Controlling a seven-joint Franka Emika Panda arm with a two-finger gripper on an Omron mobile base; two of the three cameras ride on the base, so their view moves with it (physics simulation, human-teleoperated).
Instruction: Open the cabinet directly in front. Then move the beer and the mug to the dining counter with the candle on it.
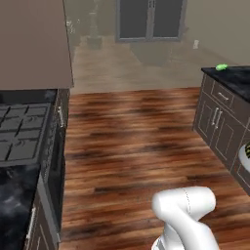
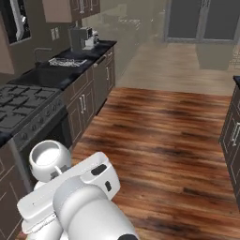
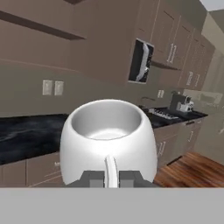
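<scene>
The dining counter (image 1: 229, 78) lay off to the right of the claw, across open wood floor (image 1: 136, 141), so the carry was judged underway with the placing left to do. The mug (image 3: 108, 140) sat upright directly before the claw (image 3: 111, 178), which was clamped on its handle.

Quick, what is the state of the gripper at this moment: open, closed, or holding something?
Gripper: closed on the handle of the white mug, holding it up in the air.
</scene>
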